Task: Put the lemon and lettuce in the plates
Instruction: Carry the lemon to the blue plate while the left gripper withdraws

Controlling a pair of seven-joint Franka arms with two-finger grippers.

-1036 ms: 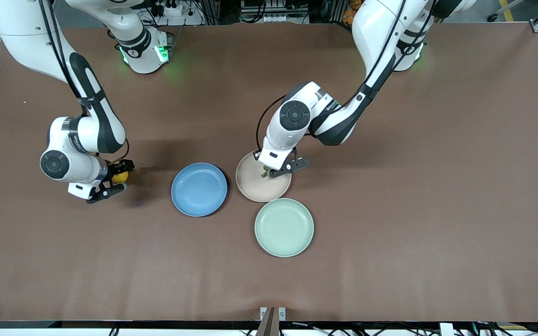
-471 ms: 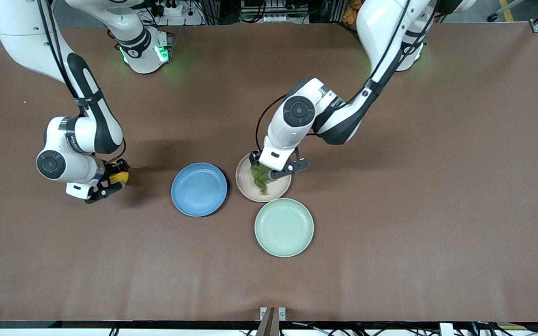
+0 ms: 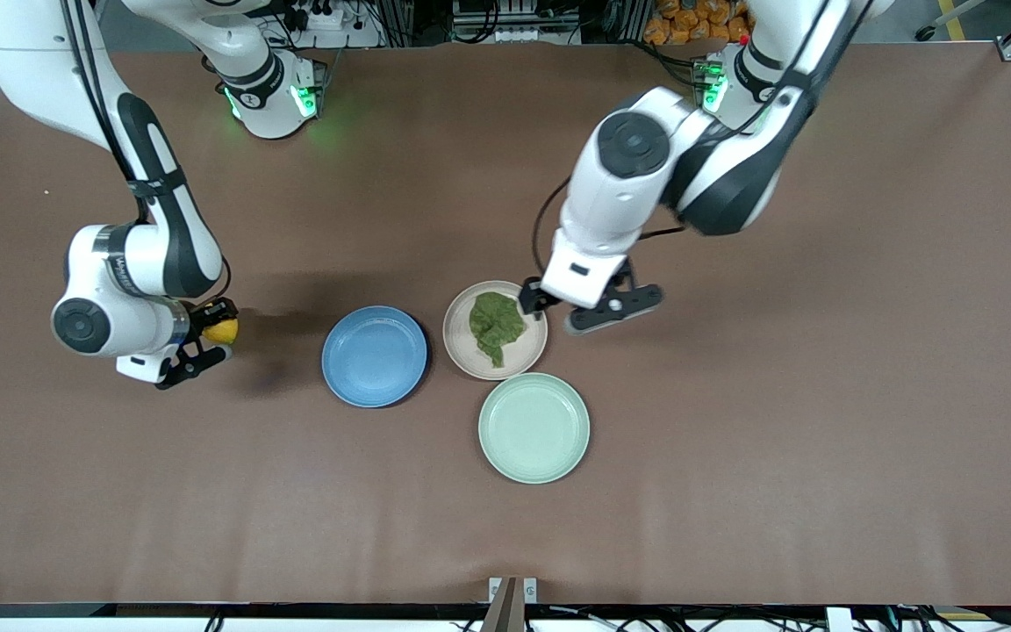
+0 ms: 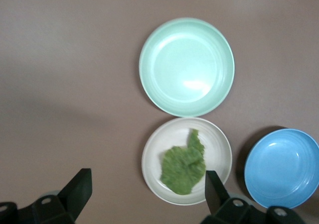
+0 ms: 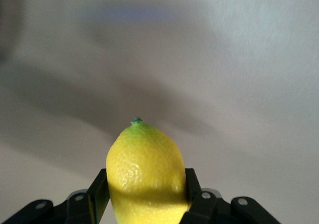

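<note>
Risen left tool (image 3: pixel 569 314) gapes; lettuce (image 3: pixel 496 325) dropped.

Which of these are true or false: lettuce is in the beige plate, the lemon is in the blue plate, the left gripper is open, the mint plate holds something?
1. The lettuce lies in the beige plate. True.
2. The lemon lies in the blue plate. False: the right gripper holds it over bare table.
3. The left gripper is open. True.
4. The mint-green plate holds something. False: it is empty.
</note>
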